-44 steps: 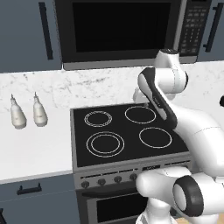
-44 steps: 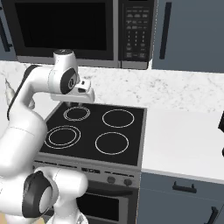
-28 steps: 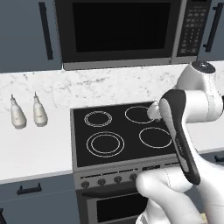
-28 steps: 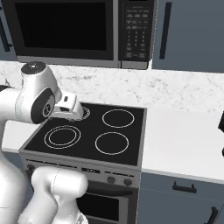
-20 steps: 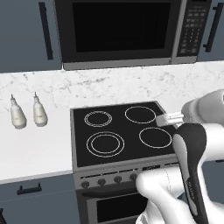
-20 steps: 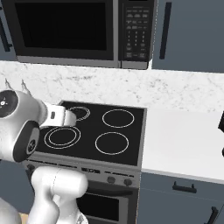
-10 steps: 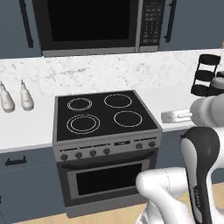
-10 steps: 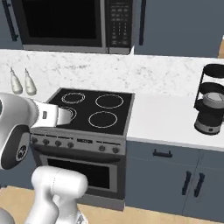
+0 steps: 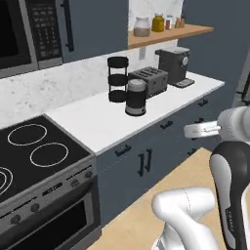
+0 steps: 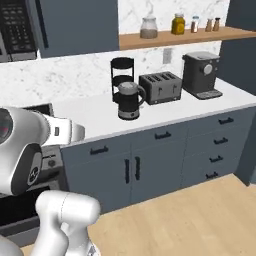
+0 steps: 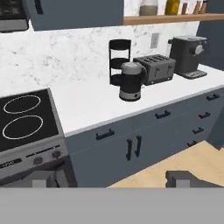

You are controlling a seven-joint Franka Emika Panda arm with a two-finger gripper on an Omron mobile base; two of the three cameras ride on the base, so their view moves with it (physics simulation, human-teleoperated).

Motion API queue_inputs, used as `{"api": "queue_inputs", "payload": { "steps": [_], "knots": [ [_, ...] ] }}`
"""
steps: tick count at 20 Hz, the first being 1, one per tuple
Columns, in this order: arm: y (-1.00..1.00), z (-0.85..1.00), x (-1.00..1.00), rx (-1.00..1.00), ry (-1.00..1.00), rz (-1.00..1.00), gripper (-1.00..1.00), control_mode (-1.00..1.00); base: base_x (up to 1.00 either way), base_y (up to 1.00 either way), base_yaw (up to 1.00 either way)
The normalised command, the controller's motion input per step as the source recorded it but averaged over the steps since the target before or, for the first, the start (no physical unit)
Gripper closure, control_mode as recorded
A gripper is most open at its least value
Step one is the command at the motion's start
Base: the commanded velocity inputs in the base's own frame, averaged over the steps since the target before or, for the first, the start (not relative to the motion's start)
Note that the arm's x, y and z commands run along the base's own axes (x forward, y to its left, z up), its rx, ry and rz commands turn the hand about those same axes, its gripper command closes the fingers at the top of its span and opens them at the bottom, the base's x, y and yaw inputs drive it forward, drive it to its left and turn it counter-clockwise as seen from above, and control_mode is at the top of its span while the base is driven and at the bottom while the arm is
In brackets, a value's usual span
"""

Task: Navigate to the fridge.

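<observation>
The fridge is partly in view, as a thin pale grey strip at the far right edge of the left base view. My gripper point(image 11: 113, 179) is held in front of the base over the wooden floor, facing the blue lower cabinets point(image 11: 135, 146). Its two dark fingertips point(image 11: 43, 179) stand wide apart with nothing between them, so it is open. The white hand point(image 9: 199, 130) points left in the left base view and sits at the arm's end point(image 10: 67, 131) in the right base view.
The stove point(image 9: 34, 151) is at the left, with the microwave point(image 9: 29, 29) above it. On the white counter point(image 10: 100, 117) stand a kettle point(image 10: 128, 100), a black rack point(image 10: 121, 70), a toaster point(image 10: 160, 86) and a coffee machine point(image 10: 201, 75). Wooden floor point(image 10: 190, 220) lies open to the right.
The base has turned and driven to the right: the whole scene slid left, the stove went to the left edge, and the counter with kettle, toaster and coffee machine came into view.
</observation>
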Motion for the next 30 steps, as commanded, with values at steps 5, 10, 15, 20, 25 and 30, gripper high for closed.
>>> {"api": "queue_inputs", "payload": {
  "steps": [5, 10, 15, 20, 25, 30],
  "knots": [
    [0.00, 0.00, 0.00, 0.00, 0.00, 0.00, -1.00, 1.00, 0.00, 0.00, -1.00],
    [0.00, 0.00, 0.00, 0.00, 0.00, 0.00, -1.00, 1.00, 0.18, -0.06, -0.87],
    [0.00, 0.00, 0.00, 0.00, 0.00, 0.00, -1.00, 1.00, 0.96, -0.37, -0.38],
    [0.00, 0.00, 0.00, 0.00, 0.00, 0.00, -1.00, 1.00, 1.00, -0.61, 0.01],
    [0.00, 0.00, 0.00, 0.00, 0.00, 0.00, -1.00, 1.00, 1.00, -0.47, 0.47],
    [0.00, 0.00, 0.00, 0.00, 0.00, 0.00, -1.00, 1.00, 1.00, -0.29, 0.71]
  ]
}}
